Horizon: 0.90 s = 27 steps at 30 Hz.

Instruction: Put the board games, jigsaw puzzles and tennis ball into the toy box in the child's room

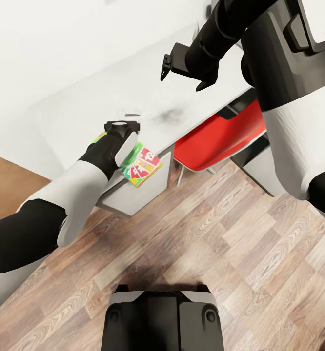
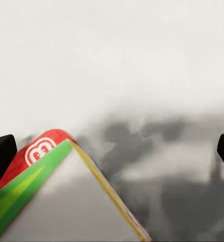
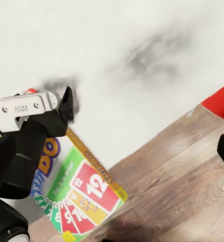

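Left gripper (image 1: 122, 127) is open above a board game (image 1: 142, 165), box hanging over the table (image 1: 84, 112) near edge, likely to be carried toward the toy box. Right gripper (image 1: 182, 68) hovers far right above the table, fingers spread, empty. Red chair (image 1: 221, 136) tucked underneath.

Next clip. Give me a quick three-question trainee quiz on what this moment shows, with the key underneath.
1. True or false: the left gripper holds a board game.
2. What colour is the chair tucked under the table? A blue, B red, C green.
3. Fill in: the right gripper hangs above the ____.

Key: 1 false; 2 B; 3 table.
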Tool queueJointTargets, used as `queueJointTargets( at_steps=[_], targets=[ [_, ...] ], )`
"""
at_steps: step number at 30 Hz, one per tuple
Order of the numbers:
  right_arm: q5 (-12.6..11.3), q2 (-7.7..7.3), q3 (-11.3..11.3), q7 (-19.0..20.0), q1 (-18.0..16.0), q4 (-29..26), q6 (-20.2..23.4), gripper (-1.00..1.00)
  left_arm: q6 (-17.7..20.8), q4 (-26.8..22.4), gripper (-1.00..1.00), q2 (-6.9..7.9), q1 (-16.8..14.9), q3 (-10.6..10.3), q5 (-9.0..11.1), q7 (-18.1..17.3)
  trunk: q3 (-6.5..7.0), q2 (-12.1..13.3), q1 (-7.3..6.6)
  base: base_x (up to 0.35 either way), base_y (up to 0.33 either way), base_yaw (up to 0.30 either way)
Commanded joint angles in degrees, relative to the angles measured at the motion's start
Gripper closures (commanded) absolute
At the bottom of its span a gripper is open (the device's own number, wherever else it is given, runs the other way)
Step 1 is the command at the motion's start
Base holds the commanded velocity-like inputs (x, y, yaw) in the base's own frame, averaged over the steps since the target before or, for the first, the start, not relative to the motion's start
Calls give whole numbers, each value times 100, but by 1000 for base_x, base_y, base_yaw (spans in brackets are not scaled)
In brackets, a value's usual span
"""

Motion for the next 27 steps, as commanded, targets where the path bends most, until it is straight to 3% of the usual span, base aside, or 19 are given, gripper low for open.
queueJointTargets(
  at_steps=[1, 23, 24, 27],
  targets=[
    [-51, 0, 3, -59, -6, 1, 60, -100, 15, 1, -100, 0, -2, -10, 92, 35, -8, -8, 3, -104, -1, 0],
    [-52, 0, 9, -42, -6, 2, 66, -100, -18, -25, -100, 0, -2, 19, 102, 54, -8, -8, 3, -51, 0, 0],
    [-55, -2, 7, -42, -6, -2, 67, -100, -33, -44, -100, 0, -2, 51, 105, 57, -8, -8, 3, -12, 0, 0],
    [-65, -1, 10, -46, -6, -6, 68, -100, -63, -149, -100, 0, -2, 529, 104, 157, -8, -8, 3, -4, 0, 0]
  ],
)
